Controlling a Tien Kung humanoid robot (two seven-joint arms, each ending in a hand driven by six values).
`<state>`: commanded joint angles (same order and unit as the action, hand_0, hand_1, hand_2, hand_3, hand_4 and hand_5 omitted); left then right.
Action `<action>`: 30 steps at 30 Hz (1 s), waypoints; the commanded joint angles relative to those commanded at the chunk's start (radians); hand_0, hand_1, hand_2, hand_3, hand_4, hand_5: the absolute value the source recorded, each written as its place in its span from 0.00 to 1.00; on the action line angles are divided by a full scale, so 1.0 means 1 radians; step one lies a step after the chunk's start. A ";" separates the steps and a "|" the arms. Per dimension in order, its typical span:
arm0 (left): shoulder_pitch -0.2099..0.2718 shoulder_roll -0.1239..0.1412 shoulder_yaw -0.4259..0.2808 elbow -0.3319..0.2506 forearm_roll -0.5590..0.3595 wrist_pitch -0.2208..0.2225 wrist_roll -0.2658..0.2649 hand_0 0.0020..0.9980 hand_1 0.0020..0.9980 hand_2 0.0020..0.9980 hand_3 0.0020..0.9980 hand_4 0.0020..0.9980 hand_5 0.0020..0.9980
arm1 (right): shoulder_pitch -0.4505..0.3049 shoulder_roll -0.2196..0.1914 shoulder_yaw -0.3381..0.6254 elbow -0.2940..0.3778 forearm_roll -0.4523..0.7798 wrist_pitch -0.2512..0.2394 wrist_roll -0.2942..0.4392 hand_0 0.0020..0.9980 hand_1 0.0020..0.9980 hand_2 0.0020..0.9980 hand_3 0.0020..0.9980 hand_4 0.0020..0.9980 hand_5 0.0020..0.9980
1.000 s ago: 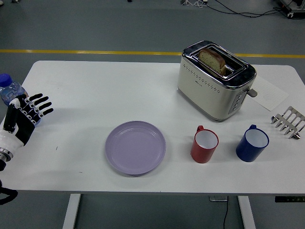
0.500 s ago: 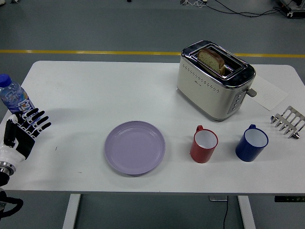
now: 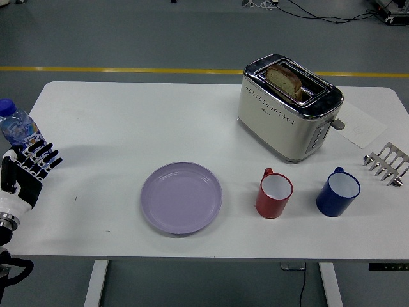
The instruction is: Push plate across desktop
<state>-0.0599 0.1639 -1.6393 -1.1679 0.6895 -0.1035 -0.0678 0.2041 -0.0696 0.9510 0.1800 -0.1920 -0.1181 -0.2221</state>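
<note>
One left hand (image 3: 25, 171) at bench (image 3: 128, 121) edge, fingers spread, holding nothing. Lilac plate (image 3: 181, 197) lies well to its right, apart from it. Water bottle (image 3: 16, 129) just beyond the fingertips.

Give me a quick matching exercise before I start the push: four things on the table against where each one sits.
Things:
1. purple plate
2. toaster
3. water bottle
4. blue mug

Places:
A. at the table's left edge, just beyond the left robot hand
B. near the front edge, right of the red mug
C. far right half, with bread in one slot
D. near the front edge, left of the red mug

Pairs: 1-D, 2-C, 3-A, 4-B
</note>
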 joint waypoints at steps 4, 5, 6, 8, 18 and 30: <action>0.000 -0.003 -0.007 0.006 0.001 0.002 -0.004 0.65 0.68 0.68 0.61 0.45 1.00 | 0.003 0.001 0.007 0.000 -0.012 -0.001 -0.002 0.65 0.63 0.68 0.60 0.44 0.25; 0.000 -0.003 -0.008 0.006 0.001 0.002 -0.005 0.65 0.68 0.68 0.61 0.45 1.00 | 0.003 0.001 0.008 0.000 -0.013 -0.001 -0.002 0.65 0.63 0.68 0.60 0.44 0.25; 0.000 -0.004 -0.009 0.008 0.002 0.002 -0.005 0.65 0.68 0.68 0.61 0.45 1.00 | 0.004 0.001 0.009 0.000 -0.014 -0.001 -0.003 0.65 0.63 0.68 0.60 0.44 0.25; 0.000 -0.005 -0.010 0.011 0.003 0.002 -0.006 0.65 0.68 0.68 0.61 0.45 1.00 | 0.004 0.001 0.010 0.000 -0.016 -0.002 -0.003 0.65 0.63 0.68 0.60 0.44 0.25; -0.003 -0.006 -0.013 0.024 0.002 0.008 -0.010 0.65 0.68 0.68 0.61 0.45 1.00 | 0.010 0.002 0.012 0.000 -0.020 -0.002 -0.004 0.65 0.63 0.69 0.60 0.44 0.25; -0.003 -0.006 -0.007 0.034 -0.014 0.012 -0.010 0.66 0.69 0.69 0.61 0.45 1.00 | 0.009 0.002 0.014 0.000 -0.025 -0.002 -0.003 0.65 0.63 0.69 0.60 0.44 0.25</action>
<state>-0.0630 0.1577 -1.6466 -1.1337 0.6750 -0.0913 -0.0781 0.2134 -0.0680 0.9654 0.1800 -0.2169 -0.1204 -0.2251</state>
